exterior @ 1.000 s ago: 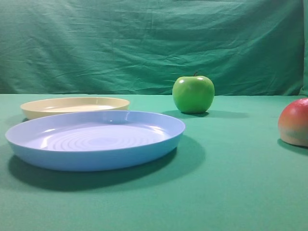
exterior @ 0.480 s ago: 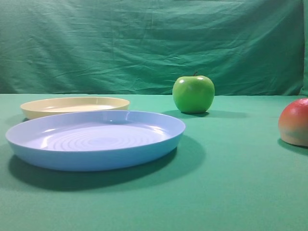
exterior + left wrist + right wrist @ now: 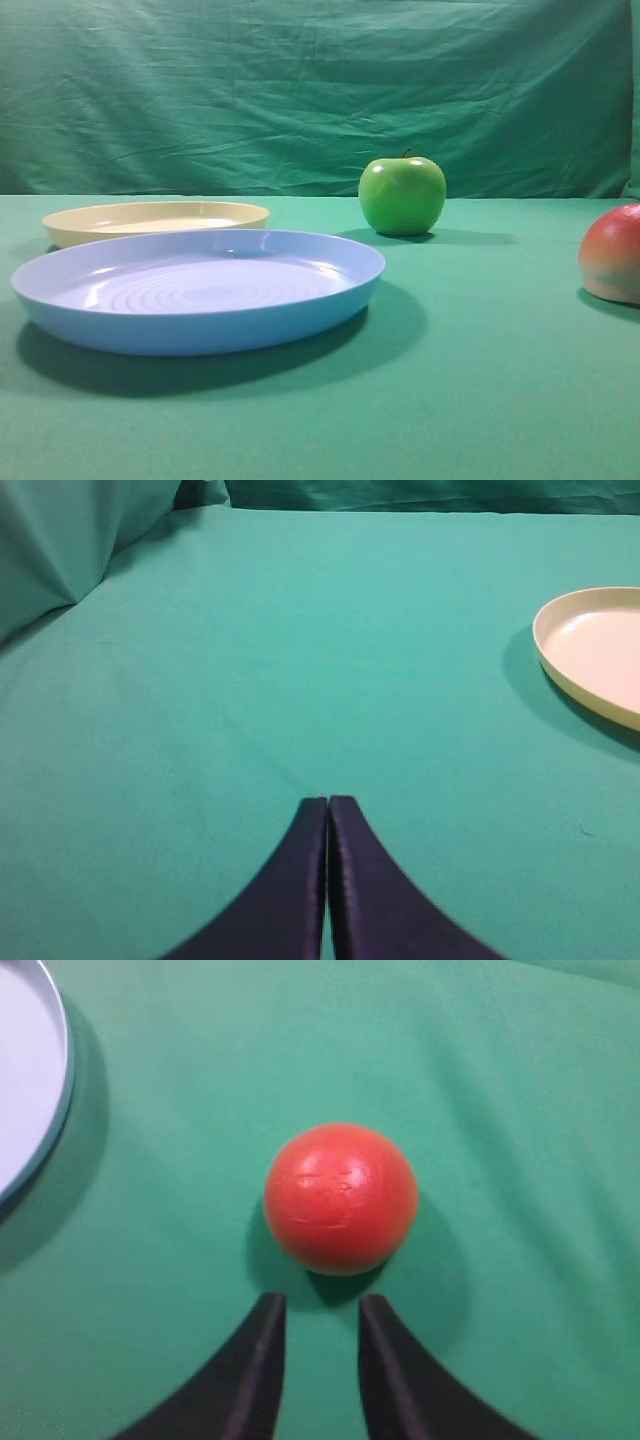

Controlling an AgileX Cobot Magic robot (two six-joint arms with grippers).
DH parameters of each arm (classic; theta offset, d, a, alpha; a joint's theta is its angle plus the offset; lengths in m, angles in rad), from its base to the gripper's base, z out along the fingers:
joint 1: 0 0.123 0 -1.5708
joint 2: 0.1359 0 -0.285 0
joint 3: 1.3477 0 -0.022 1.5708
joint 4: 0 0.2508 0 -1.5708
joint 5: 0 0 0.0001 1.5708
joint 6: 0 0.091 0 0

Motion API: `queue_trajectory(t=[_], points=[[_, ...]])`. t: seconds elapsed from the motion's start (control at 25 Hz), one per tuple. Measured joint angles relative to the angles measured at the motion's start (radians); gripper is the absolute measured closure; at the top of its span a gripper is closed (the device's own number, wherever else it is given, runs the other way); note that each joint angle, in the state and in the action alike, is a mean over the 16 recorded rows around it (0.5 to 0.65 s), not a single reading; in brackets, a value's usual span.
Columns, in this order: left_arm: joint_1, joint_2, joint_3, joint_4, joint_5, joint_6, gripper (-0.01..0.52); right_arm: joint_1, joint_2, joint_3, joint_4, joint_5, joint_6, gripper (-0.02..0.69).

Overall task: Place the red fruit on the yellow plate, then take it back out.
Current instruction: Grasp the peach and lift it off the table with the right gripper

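Note:
The red fruit [image 3: 612,252] rests on the green cloth at the right edge of the exterior view, cut off by the frame. In the right wrist view the red fruit [image 3: 340,1198] lies just ahead of my right gripper [image 3: 322,1302], whose dark fingers stand apart with nothing between them, short of the fruit. The yellow plate [image 3: 155,219] lies at the back left, behind the blue plate, and holds nothing. Its rim [image 3: 590,650] shows at the right of the left wrist view. My left gripper [image 3: 328,802] hovers over bare cloth, fingers pressed together. Neither arm appears in the exterior view.
A large light blue plate [image 3: 197,288] lies at front left; its edge [image 3: 35,1080] shows at the upper left of the right wrist view. A shiny green apple [image 3: 402,195] stands at the back centre. A green cloth backdrop hangs behind the table.
Nothing has visibly changed in the exterior view; fruit, apple and plates stay in place.

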Motion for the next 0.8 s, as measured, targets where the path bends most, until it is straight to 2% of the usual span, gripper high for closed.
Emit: queue_trajectory(t=[0.2, 0.36, 0.48, 0.8], points=[[0.0, 0.0, 0.0, 0.0, 0.0, 0.0, 0.514, 0.0, 0.096, -0.037, 0.0, -0.004, -0.051, 0.132], [0.0, 0.0, 0.0, 0.0, 0.0, 0.0, 0.514, 0.0, 0.172, -0.068, 0.0, -0.014, -0.068, 0.042], [0.0, 0.0, 0.0, 0.0, 0.0, 0.0, 0.514, 0.0, 0.231, -0.089, 0.002, -0.024, -0.072, 0.02], [0.0, 0.0, 0.0, 0.0, 0.0, 0.0, 0.514, 0.01, 0.376, -0.132, 0.007, -0.053, -0.078, 0.024]])
